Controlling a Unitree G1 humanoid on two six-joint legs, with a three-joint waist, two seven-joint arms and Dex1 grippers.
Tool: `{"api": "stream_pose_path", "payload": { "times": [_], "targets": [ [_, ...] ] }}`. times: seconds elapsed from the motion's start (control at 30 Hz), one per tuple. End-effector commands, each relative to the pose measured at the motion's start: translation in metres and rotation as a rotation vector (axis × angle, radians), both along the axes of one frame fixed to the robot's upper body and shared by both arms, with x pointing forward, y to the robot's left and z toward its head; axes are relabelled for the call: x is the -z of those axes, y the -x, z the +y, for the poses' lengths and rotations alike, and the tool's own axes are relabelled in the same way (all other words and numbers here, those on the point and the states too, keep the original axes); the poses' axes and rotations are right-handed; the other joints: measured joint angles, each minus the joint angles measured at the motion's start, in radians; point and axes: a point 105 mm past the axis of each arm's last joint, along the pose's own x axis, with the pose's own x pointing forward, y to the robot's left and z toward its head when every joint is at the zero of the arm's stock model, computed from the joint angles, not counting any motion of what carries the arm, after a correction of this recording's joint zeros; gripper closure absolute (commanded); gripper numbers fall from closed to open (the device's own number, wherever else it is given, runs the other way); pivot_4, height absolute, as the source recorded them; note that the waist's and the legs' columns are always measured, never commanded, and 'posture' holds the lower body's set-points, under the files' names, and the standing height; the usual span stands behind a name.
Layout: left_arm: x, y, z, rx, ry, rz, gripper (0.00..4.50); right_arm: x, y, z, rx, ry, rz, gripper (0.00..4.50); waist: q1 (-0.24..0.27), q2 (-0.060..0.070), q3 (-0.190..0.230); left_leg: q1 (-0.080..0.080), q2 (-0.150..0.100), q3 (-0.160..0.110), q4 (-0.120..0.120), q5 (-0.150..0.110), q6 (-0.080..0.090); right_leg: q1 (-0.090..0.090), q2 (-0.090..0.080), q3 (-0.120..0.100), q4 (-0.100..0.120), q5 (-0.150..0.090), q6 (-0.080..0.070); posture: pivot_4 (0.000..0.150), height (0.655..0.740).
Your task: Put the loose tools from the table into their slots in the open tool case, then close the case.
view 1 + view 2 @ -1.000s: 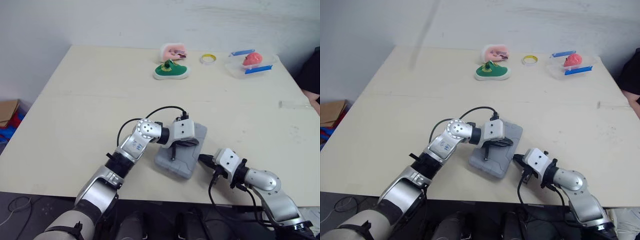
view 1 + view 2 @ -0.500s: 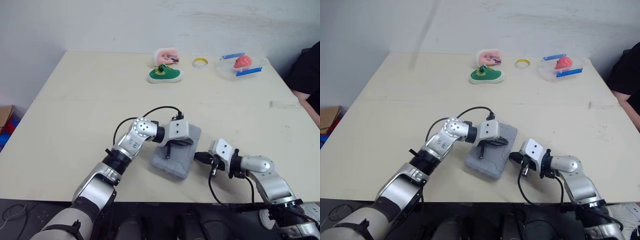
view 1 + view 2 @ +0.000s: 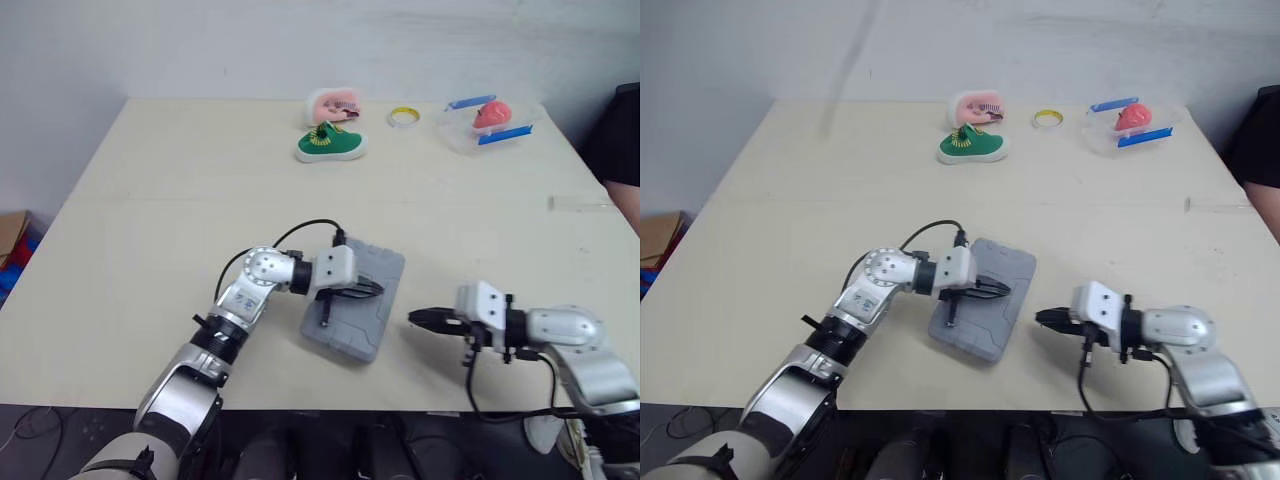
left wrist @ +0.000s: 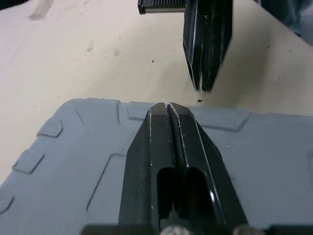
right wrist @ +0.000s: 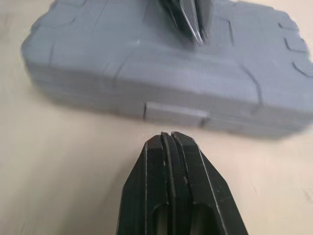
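Head view: the grey tool case lies on the table (lid down). Left wrist view: the left gripper, fingers pressed together, lies on the case lid. Right wrist view: the right gripper, likewise pressed together, sits just beside the case's latch.

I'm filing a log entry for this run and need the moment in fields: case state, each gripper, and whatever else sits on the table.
Case: grey plastic tool case, lid closed, flat near the front edge of the beige table
Left gripper: shut, tips on the case's lid
Right gripper: shut, pointing at the case's side tab, apart from it
Far side: green shoe, pink object, yellow ring, clear plastic box holding a red item
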Motion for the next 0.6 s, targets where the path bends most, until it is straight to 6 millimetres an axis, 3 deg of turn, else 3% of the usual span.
{"api": "stream_pose_path", "payload": {
  "times": [0.03,0.17,0.2,0.27,0.33,0.5,0.53,0.6],
  "targets": [
    [-0.027,0.000,0.019,-0.013,0.100,-0.072,4.50,-0.023,0.005,-0.014,0.023,-0.014,-0.097,4.46,0.006,0.000,0.001,-0.003,0.000,0.000,0.001,0.001,0.001,-0.003,0.000,0.000,0.001,0.000,0.000,0.150,0.7400],
    [-0.042,-0.004,0.046,-0.067,0.110,-0.079,4.50,-0.032,0.011,-0.028,0.065,-0.056,-0.065,4.46,0.017,0.000,0.005,-0.014,0.000,0.001,0.007,0.004,0.004,-0.014,0.000,0.000,0.007,0.000,0.000,0.150,0.7400],
    [-0.044,-0.004,0.053,-0.083,0.107,-0.074,4.26,-0.035,0.015,-0.029,0.065,-0.082,-0.045,4.17,0.017,0.001,0.006,-0.015,0.000,0.001,0.009,0.004,0.004,-0.014,0.000,-0.001,0.007,0.000,0.000,0.150,0.7400],
    [-0.059,0.001,0.096,-0.155,0.163,-0.037,3.69,-0.048,0.021,-0.044,0.082,-0.065,-0.119,3.50,0.017,0.001,0.006,-0.017,0.000,-0.001,0.013,0.003,0.006,-0.014,0.000,-0.002,0.008,0.000,0.000,0.150,0.7400],
    [-0.066,0.005,0.136,-0.275,0.193,-0.046,2.71,-0.057,0.026,-0.057,0.106,-0.039,-0.170,2.44,0.008,0.004,0.008,-0.018,0.000,-0.001,0.013,0.001,0.007,-0.014,0.000,-0.002,0.007,0.000,0.001,0.150,0.7400],
    [-0.040,0.017,0.215,-0.549,0.006,-0.032,0.34,-0.071,0.034,-0.089,0.165,0.048,-0.245,0.00,0.012,0.006,0.013,-0.017,0.000,-0.001,0.012,-0.002,0.003,-0.014,0.000,-0.001,0.007,0.000,0.001,0.150,0.7400],
    [-0.038,0.019,0.226,-0.591,-0.013,-0.022,0.02,-0.073,0.034,-0.095,0.180,0.059,-0.251,0.00,0.016,0.005,0.014,-0.017,0.000,-0.001,0.012,-0.003,0.001,-0.014,-0.001,-0.001,0.007,0.000,0.001,0.150,0.7400],
    [-0.033,0.020,0.247,-0.684,-0.042,-0.001,0.02,-0.078,0.035,-0.106,0.211,0.067,-0.259,0.00,0.026,0.006,0.016,-0.018,-0.001,-0.002,0.012,-0.003,0.001,-0.015,-0.003,-0.001,0.007,0.001,0.001,0.150,0.7400]
  ]
}}
